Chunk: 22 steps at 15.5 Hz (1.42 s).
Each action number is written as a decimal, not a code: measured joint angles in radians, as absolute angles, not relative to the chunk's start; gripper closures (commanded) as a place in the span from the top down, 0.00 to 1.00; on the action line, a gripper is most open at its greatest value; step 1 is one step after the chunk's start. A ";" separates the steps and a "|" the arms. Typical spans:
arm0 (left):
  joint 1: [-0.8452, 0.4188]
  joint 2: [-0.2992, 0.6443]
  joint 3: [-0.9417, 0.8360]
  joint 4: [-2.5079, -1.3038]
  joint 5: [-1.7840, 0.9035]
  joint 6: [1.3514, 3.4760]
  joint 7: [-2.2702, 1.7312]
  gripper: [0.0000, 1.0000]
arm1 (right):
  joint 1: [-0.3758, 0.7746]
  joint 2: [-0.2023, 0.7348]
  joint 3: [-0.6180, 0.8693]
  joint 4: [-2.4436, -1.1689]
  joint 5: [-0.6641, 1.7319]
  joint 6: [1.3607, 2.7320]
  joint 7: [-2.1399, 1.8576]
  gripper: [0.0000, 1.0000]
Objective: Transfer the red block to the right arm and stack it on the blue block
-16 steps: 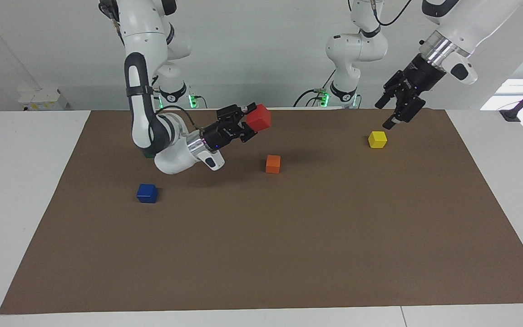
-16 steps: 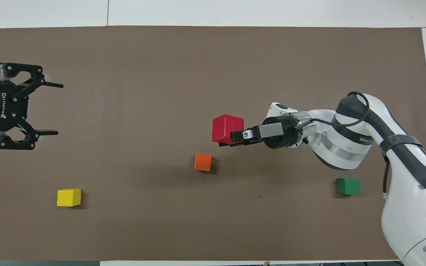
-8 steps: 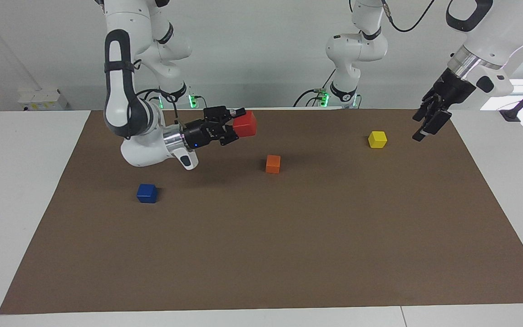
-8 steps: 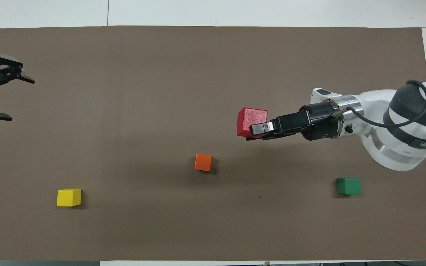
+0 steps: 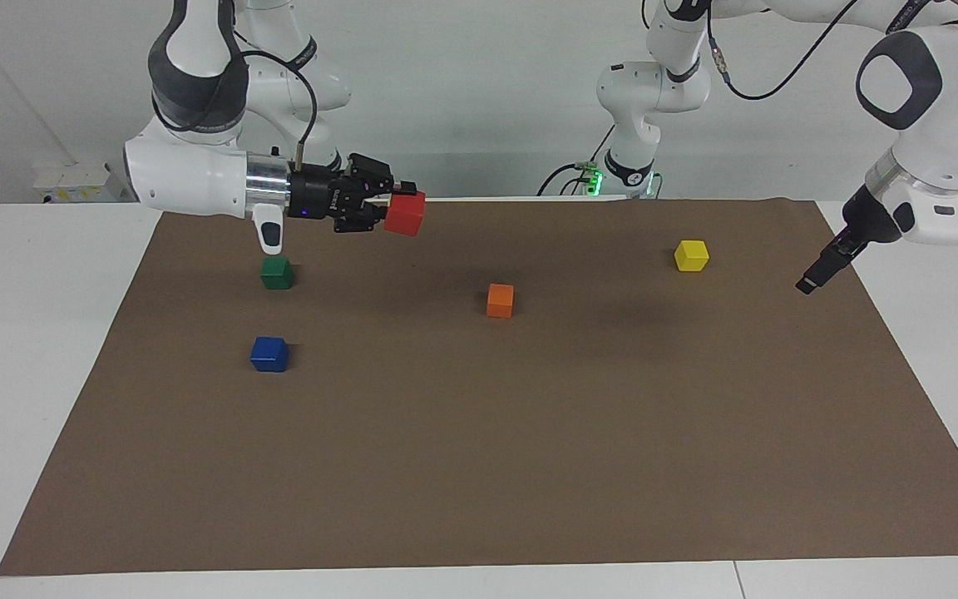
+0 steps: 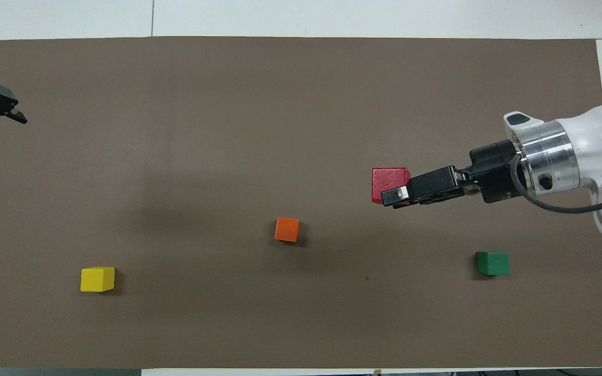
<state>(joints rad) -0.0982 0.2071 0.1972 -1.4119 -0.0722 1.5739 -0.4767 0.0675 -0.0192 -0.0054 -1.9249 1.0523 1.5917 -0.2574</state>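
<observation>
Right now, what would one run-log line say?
right gripper: shut on small red cube, airborne | left gripper: open, empty | dark blue cube: bare

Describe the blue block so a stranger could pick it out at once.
Start at the brown mat covering the table and go to the right arm's end, where two cubes sit close together. The green block is the one nearer to the robots; the blue block is beside it, farther from them. It is the only dark blue cube, lying on the mat with nothing touching it.
</observation>
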 measured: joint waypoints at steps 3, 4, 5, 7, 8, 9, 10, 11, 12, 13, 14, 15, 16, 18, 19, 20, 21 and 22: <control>-0.115 0.194 0.196 -1.448 -0.072 1.655 -0.438 1.00 | 0.073 -0.046 -0.003 -1.878 0.801 1.599 -0.175 0.00; -0.127 0.190 0.196 -1.458 -0.072 1.678 -0.398 1.00 | 0.073 -0.056 -0.002 -1.868 0.726 1.600 -0.151 0.00; -0.135 0.188 0.194 -1.462 -0.072 1.682 -0.330 1.00 | 0.073 -0.065 -0.001 -1.858 0.655 1.601 -0.125 0.00; -0.139 0.186 0.194 -1.458 -0.072 1.664 -0.194 1.00 | 0.073 -0.072 0.003 -1.836 0.511 1.610 -0.088 0.00; -0.138 0.186 0.196 -1.449 -0.072 1.639 -0.154 1.00 | 0.074 -0.072 0.005 -1.829 0.441 1.613 -0.072 0.00; -0.138 0.185 0.196 -1.437 -0.072 1.604 -0.130 1.00 | 0.076 -0.072 0.005 -1.828 0.379 1.622 -0.061 0.00; -0.139 0.184 0.194 -1.425 -0.072 1.570 -0.115 1.00 | 0.080 -0.071 0.006 -1.829 0.317 1.632 -0.055 0.00; -0.139 0.181 0.194 -1.417 -0.072 1.545 -0.106 1.00 | 0.087 -0.069 0.006 -1.829 0.247 1.636 -0.049 0.00; -0.139 0.171 0.194 -1.415 -0.072 1.523 -0.096 1.00 | 0.094 -0.068 0.007 -1.830 0.175 1.640 -0.047 0.00; -0.138 0.155 0.195 -1.418 -0.072 1.507 -0.082 1.00 | 0.104 -0.066 0.007 -1.832 0.111 1.643 -0.046 0.00; -0.138 0.139 0.197 -1.423 -0.072 1.497 -0.062 1.00 | 0.115 -0.064 0.007 -1.839 0.058 1.651 -0.044 0.00; -0.138 0.125 0.197 -1.431 -0.072 1.485 -0.044 1.00 | 0.122 -0.062 0.007 -1.849 0.015 1.664 -0.040 0.00; -0.139 0.108 0.196 -1.447 -0.072 1.470 -0.034 1.00 | 0.125 -0.058 0.007 -1.859 -0.014 1.678 -0.037 0.00; -0.141 0.062 0.192 -1.515 -0.072 1.459 -0.030 1.00 | 0.122 -0.037 0.006 -1.878 -0.050 1.715 -0.032 0.00; -0.140 0.042 0.186 -1.545 -0.072 1.461 -0.029 1.00 | 0.115 -0.021 0.005 -1.884 -0.062 1.739 -0.030 0.00; -0.135 0.026 0.171 -1.566 -0.072 1.467 -0.026 1.00 | 0.105 0.001 0.004 -1.889 -0.067 1.759 -0.026 0.00; -0.122 0.019 0.139 -1.575 -0.071 1.486 -0.025 1.00 | 0.092 0.027 0.003 -1.891 -0.068 1.778 -0.014 0.00; -0.100 0.020 0.092 -1.574 -0.059 1.509 -0.024 1.00 | 0.079 0.055 0.003 -1.893 -0.073 1.797 0.005 0.00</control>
<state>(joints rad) -0.0997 0.0197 0.0918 -1.5740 -0.0587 1.5088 -0.0239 0.0787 0.0550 0.0026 -1.8930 -0.0727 1.7965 0.0054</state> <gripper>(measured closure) 0.000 0.445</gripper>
